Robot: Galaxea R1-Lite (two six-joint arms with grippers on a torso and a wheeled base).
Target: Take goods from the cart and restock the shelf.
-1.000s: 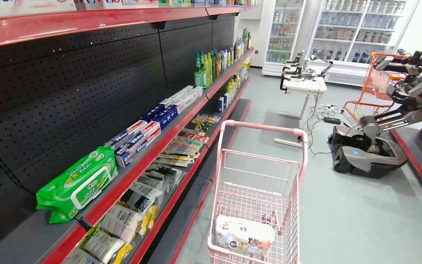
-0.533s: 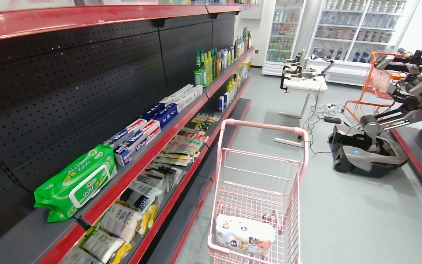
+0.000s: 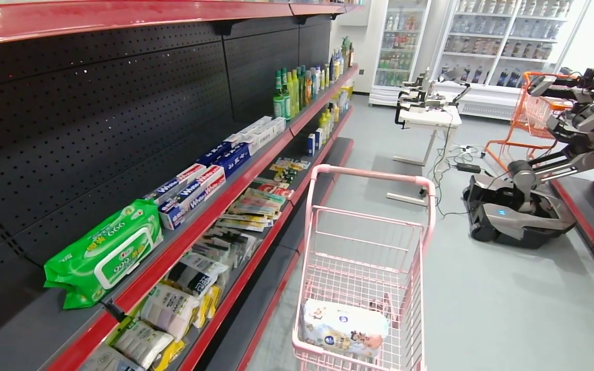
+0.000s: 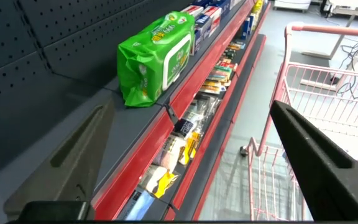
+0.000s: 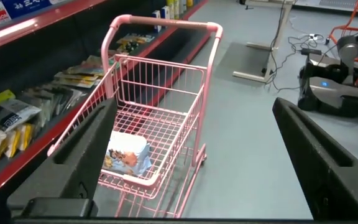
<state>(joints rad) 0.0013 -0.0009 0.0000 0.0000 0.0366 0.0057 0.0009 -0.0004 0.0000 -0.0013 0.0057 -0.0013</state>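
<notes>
- Wipes pack [image 3: 103, 252], green, stood on its long side on the shelf [image 3: 183, 243], long axis along its edge
- Left gripper [image 4: 191, 109] had its jaws spread wide, empty
- White pack [image 3: 345, 327] lay at the near end of the pink cart [image 3: 374, 176], long axis crosswise
- Right gripper [image 5: 194, 106] had its jaws spread too

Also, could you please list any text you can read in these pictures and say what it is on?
Green pack: lettering on its label, too blurred to quote.
Red-and-white boxes: side lettering, not surely readable.
Blue boxes: print too small.
White pack in the pink cart: print too small.
No signs or numbers are readable elsewhere.
</notes>
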